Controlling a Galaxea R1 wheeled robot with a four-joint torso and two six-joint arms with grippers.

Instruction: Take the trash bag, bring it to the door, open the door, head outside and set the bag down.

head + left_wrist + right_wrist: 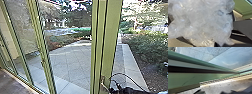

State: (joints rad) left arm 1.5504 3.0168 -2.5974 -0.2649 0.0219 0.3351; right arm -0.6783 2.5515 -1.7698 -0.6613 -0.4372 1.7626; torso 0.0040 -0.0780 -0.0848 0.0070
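Note:
The clear plastic trash bag (201,23), crumpled and bulging, is up close in the left wrist view and hangs from my left gripper, covering the place where it is gripped. A tall green door post (106,42) stands upright in front of me in the head view. Low at its right side is the dark end of my right arm with the right gripper (122,90) and loose cables. In the right wrist view a green frame member (184,79) is very near, above a pale sill. Whether the door stands ajar, I cannot tell.
Glass panels in green frames (41,50) run along the left. Beyond them lies a paved terrace (72,60) with a pale stone edge (133,67). Bushes (147,47) grow on the right. Indoor floor (12,83) shows at the lower left.

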